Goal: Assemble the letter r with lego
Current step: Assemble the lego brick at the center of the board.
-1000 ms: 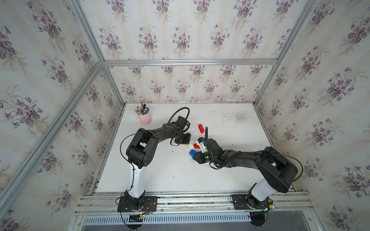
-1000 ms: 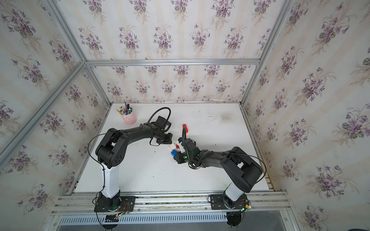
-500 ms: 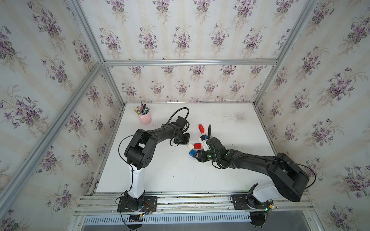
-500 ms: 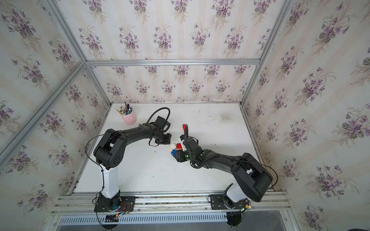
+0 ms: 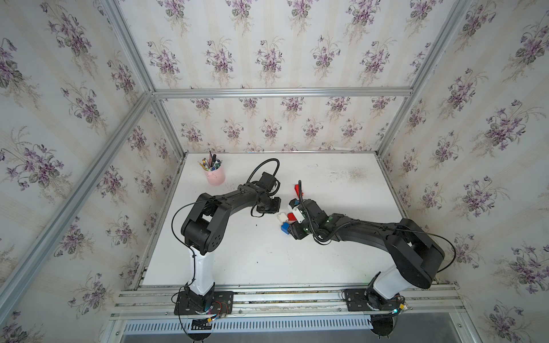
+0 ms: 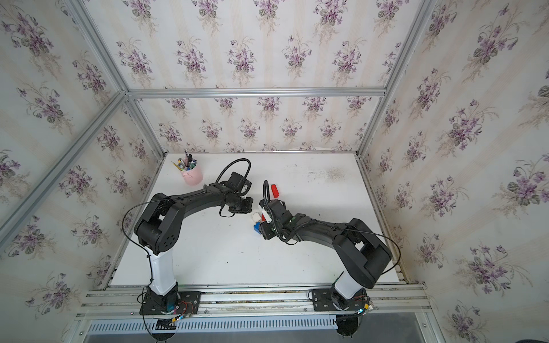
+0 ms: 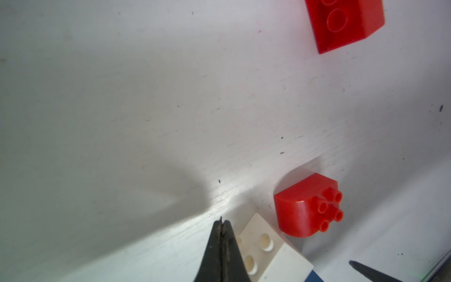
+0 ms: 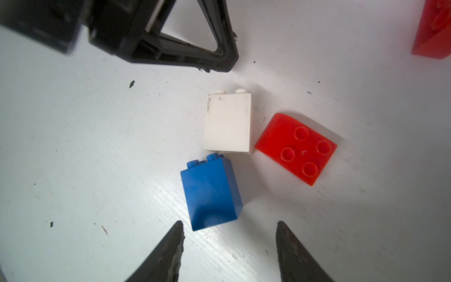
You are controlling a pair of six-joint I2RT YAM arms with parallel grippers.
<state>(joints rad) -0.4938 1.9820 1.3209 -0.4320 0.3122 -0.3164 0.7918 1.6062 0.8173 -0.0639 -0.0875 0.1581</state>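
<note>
White table (image 5: 267, 261) bears 4 lego bricks (image 8: 228, 122).

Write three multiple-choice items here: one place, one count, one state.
1. The pink pen cup stands: A by the table's far left corner; B mid-table; C at its near edge.
2. Red bricks on the table: A one; B two; C four.
3. The right gripper is: A open, empty; B shut, empty; C shut on a pen.
Key: A, both top views show it there; B, a short red brick and a long red brick lie apart; A, its fingertips stand apart, clamping nothing.
</note>
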